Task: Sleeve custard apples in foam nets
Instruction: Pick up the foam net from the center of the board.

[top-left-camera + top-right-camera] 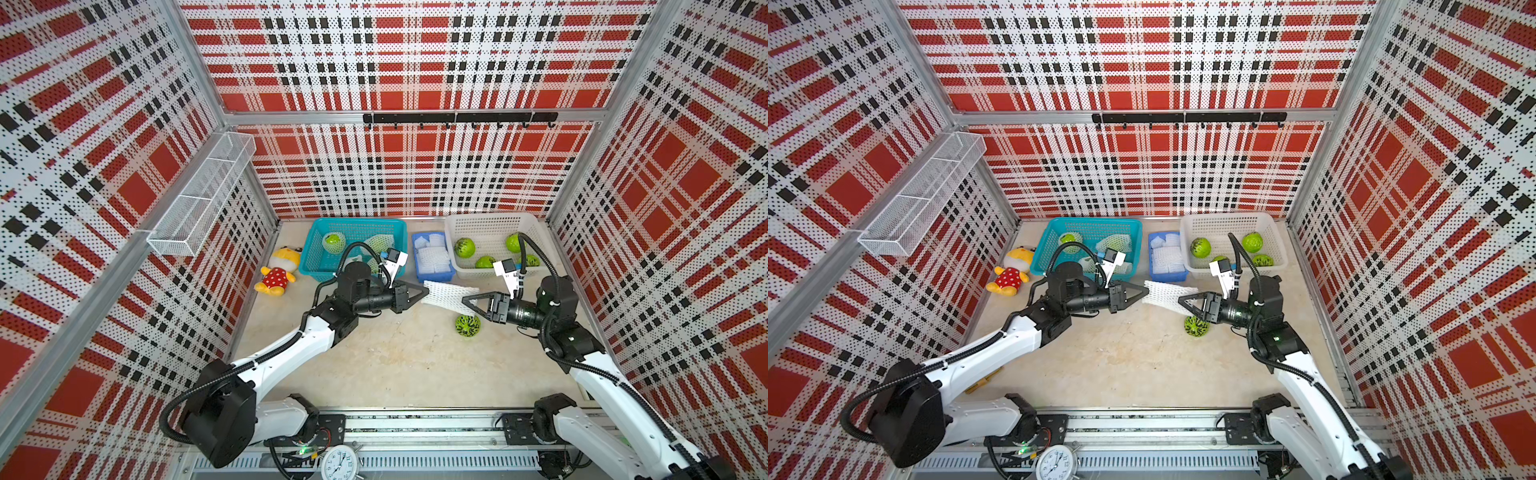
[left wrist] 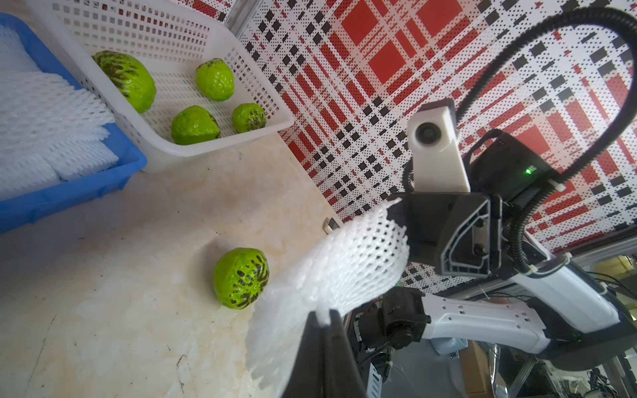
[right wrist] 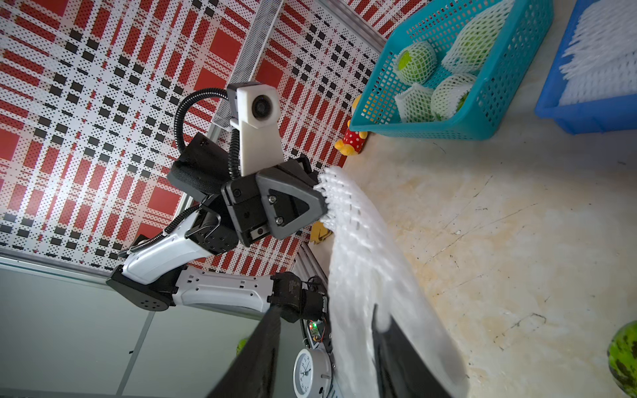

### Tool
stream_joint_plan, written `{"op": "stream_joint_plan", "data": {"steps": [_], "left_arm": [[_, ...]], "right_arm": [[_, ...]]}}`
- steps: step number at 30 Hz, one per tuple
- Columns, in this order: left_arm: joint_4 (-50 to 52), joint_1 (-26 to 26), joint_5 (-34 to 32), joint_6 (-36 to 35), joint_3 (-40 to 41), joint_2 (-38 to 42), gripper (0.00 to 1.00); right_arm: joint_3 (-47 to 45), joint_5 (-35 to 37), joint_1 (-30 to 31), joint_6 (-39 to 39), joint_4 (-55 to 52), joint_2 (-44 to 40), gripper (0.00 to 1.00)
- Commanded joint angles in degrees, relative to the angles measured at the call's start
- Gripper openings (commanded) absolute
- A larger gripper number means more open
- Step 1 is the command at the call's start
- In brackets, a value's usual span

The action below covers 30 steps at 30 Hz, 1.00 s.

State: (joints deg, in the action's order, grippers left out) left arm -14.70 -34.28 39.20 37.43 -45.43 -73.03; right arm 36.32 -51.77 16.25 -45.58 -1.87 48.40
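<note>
The left claw (image 1: 426,289) is clamped fully shut on one end of a white foam net (image 1: 446,293). The net hangs clear of the worktop (image 1: 395,365) and spans across to the right claw (image 1: 464,300). That claw stands partly open at the net's other end. In the right wrist view its fingers (image 3: 253,358) are apart with the mesh lying against one of them, and no pinch is made yet.

A loose custard apple (image 1: 467,325) sits on the worktop just beside and beneath the right claw, apart from the net. More bare ones lie in the white basket (image 1: 490,217) beyond that claw.

The net looks featherlight, soft and springy, and its mouth will likely sag closed. It is best taken at the rim, on opposite lips, and stretched gently, since a hard pull could tear it. The fruit looks firm, bumpy and apt to roll.
</note>
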Motion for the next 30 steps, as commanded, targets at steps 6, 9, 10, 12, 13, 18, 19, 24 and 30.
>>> {"op": "stream_joint_plan", "data": {"steps": [6, 9, 10, 12, 13, 18, 19, 24, 30], "left_arm": [[-1.3, 0.6, -1.8, 1.8, -1.0, -1.3, 0.0], [-1.3, 0.5, -1.9, 1.7, -1.3, -1.3, 0.0], [-1.3, 0.6, -1.9, 1.7, -1.4, -1.2, 0.0], [-1.3, 0.4, -2.1, 1.5, -1.7, -0.9, 0.0], [-1.2, 0.3, -2.0, 1.4, -1.8, -0.9, 0.0], [-1.1, -0.3, -2.2, 1.1, -2.4, -0.3, 0.0], [-1.1, -0.3, -2.3, 0.9, -2.3, -0.1, 0.04], [-1.1, 0.5, -6.4, 0.1, 0.5, 3.5, 0.48], [-1.9, 2.2, -9.0, 2.1, 6.2, 10.7, 0.63]], "right_arm": [[1.9, 2.5, -0.2, 4.5, -2.4, -0.8, 0.19], [2.1, 4.1, -0.2, 6.0, -4.6, -0.2, 0.1], [2.3, 4.9, -0.2, 6.5, -5.7, 0.1, 0.07], [3.1, 7.6, -0.2, 8.4, -9.2, 0.6, 0.0], [3.6, 9.1, -0.2, 9.3, -11.0, 0.7, 0.0], [4.8, 14.1, -0.2, 10.3, -14.1, 1.4, 0.0], [5.0, 14.0, -0.2, 9.8, -13.6, 1.5, 0.0], [5.4, 14.6, -0.3, 3.5, -8.0, 1.2, 0.0], [4.1, 12.0, -3.0, -12.6, 9.1, 2.7, 0.0]]}}
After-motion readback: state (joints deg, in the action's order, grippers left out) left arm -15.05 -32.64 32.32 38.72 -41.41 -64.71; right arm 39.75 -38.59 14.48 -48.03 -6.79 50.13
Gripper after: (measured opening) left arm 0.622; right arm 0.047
